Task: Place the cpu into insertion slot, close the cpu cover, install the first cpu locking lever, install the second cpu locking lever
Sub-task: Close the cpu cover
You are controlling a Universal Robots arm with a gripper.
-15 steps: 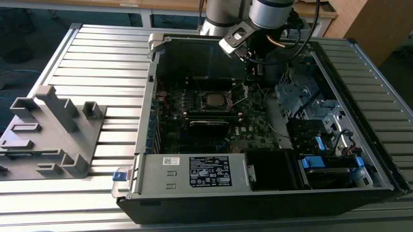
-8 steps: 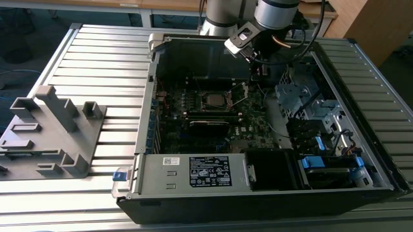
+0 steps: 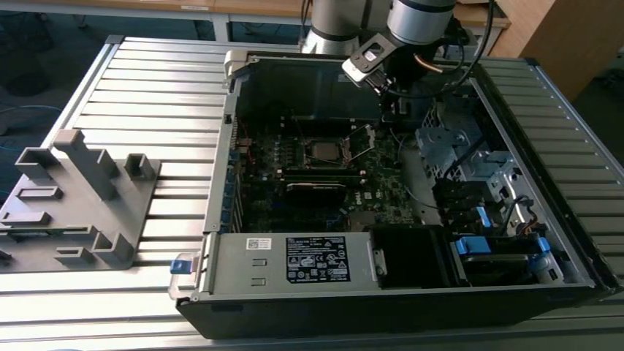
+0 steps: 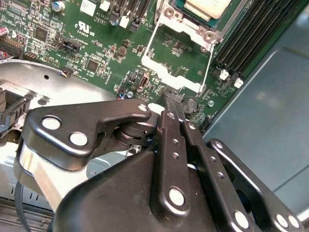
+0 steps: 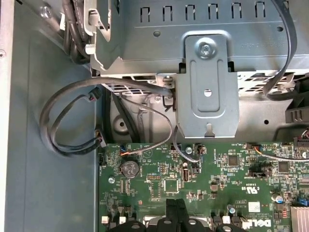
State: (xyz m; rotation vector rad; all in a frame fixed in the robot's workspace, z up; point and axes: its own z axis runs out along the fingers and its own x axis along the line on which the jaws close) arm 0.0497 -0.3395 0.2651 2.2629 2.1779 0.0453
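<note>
The cpu has a pale silver top and lies in the insertion slot on the green motherboard. In the exterior view the cpu sits mid-board inside the open computer case. The cpu cover, a thin silver frame with an open window, is swung open away from the socket and points toward my gripper. My black fingers are shut together with nothing between them, just past the cover's free edge. In the exterior view my gripper hangs above the board, to the exterior view's right of the socket and further back.
Black memory slots run beside the socket. A silver drive-cage bracket and looped grey cables border the board. A labelled power supply box fills the case front. A grey fixture stands on the slatted table at the exterior view's left.
</note>
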